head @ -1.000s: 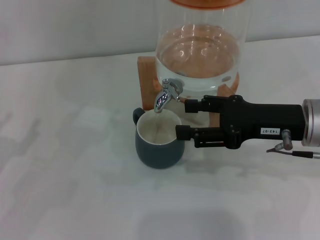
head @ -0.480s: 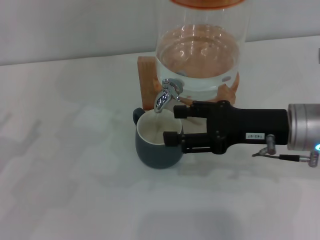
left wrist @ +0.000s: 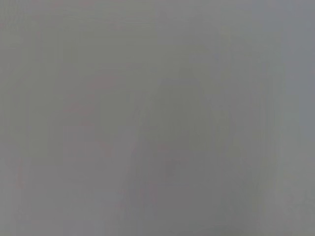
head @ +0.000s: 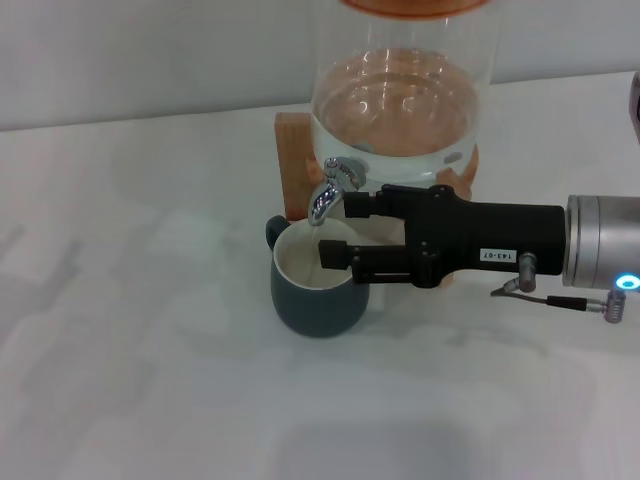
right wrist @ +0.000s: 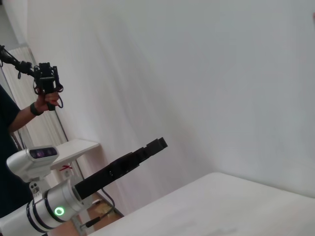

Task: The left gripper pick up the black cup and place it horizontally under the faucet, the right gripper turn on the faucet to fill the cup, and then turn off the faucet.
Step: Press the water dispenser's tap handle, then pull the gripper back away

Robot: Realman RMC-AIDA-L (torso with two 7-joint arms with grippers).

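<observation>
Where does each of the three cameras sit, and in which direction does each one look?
Head view: from the robot's head, forward and down at the table, black cup, faucet and glass jar; the right pincer, open, reaches toward the faucet.
Left wrist view: only a blank grey surface; no body part shows.
Right wrist view: looks away from the jar, across the table edge toward a white wall; the left pincer is raised far off, and a person's hand shows.
Shared: head and right wrist views both show the table.
</observation>
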